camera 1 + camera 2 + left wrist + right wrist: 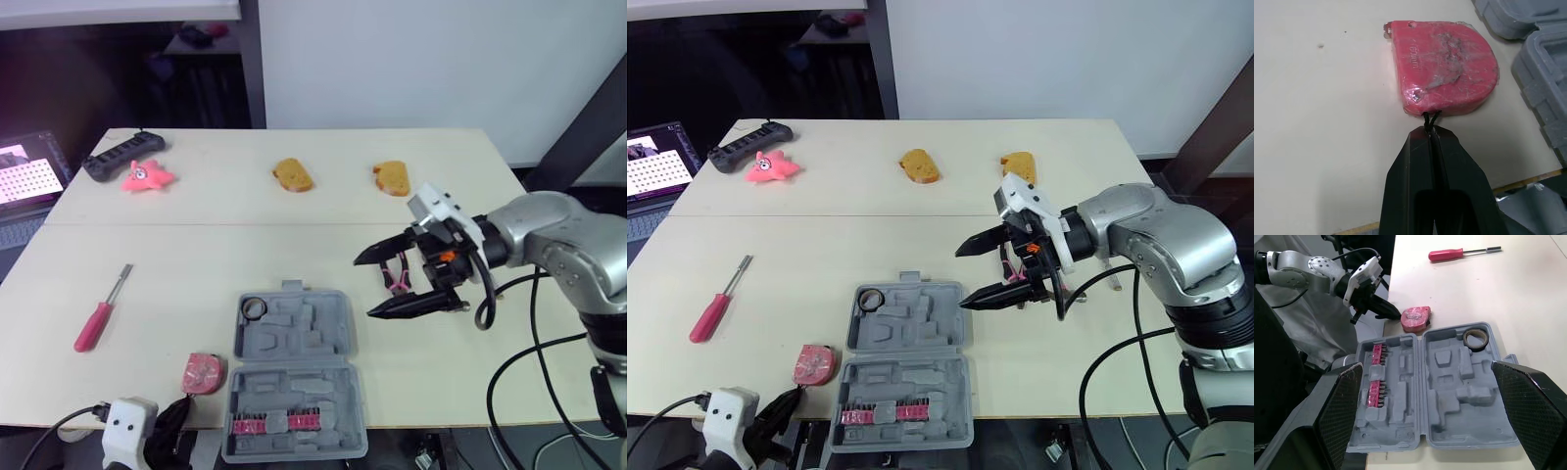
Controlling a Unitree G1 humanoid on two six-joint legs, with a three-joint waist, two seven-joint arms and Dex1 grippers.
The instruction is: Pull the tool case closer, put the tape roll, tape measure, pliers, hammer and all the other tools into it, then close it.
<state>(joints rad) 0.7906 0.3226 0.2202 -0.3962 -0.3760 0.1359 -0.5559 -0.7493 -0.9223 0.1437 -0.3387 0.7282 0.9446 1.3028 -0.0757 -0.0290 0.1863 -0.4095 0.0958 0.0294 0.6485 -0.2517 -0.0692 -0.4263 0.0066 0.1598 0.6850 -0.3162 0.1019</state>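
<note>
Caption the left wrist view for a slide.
Left gripper shut on the cord of the red tape measure, on the table beside the grey tool case.

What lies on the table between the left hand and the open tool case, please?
The red tape measure lies there, its cord pinched in the shut left hand, the tool case just beyond it; the left wrist view shows this.
</note>
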